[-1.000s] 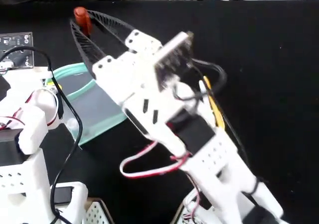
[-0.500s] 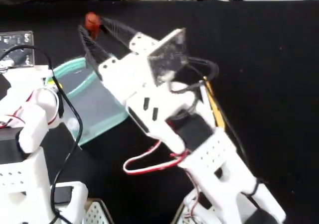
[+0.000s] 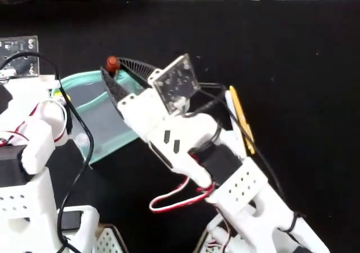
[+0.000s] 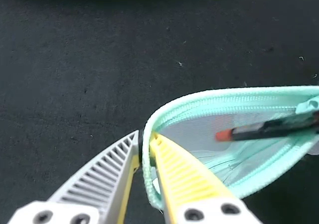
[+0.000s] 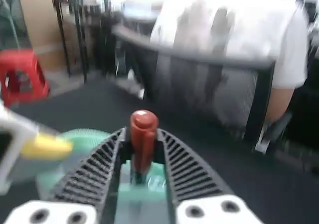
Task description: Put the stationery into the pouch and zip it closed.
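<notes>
Right jaws clamp the red-capped pen (image 5: 143, 137); left jaws pinch the pouch (image 4: 224, 97) rim, pen tip inside.

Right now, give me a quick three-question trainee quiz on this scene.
1. True or false: the left gripper is shut on the pouch rim.
2. What does the right gripper hold? A: red-capped pen. B: scissors. C: nothing.
3. Fill in: the pouch's zip is ___.
Key: 1 true; 2 A; 3 open.
</notes>
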`<action>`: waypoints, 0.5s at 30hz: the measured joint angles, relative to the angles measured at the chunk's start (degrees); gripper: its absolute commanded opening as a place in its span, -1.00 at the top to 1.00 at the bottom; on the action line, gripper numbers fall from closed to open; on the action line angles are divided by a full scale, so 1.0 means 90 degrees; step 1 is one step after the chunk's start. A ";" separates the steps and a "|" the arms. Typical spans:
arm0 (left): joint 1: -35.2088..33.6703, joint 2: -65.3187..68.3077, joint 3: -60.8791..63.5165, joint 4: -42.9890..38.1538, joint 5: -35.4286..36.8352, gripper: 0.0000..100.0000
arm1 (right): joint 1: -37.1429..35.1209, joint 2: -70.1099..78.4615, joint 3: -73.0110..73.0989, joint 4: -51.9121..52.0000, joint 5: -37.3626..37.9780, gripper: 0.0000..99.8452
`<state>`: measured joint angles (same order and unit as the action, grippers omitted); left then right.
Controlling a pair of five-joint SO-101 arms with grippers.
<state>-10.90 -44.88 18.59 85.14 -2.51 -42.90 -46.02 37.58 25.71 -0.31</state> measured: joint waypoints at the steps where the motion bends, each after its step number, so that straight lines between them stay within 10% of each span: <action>1: 0.0000 0.0000 0.0000 0.0000 0.0000 0.93 | -0.0088 0.0000 -0.0059 0.0283 0.0010 0.56; 15: -0.0010 0.0000 0.0000 0.0000 0.0000 0.93 | 0.0860 0.0254 -0.2842 0.2725 0.0010 0.69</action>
<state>-10.99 -44.88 18.59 85.14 -2.51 -35.16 -43.74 12.00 50.24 -0.22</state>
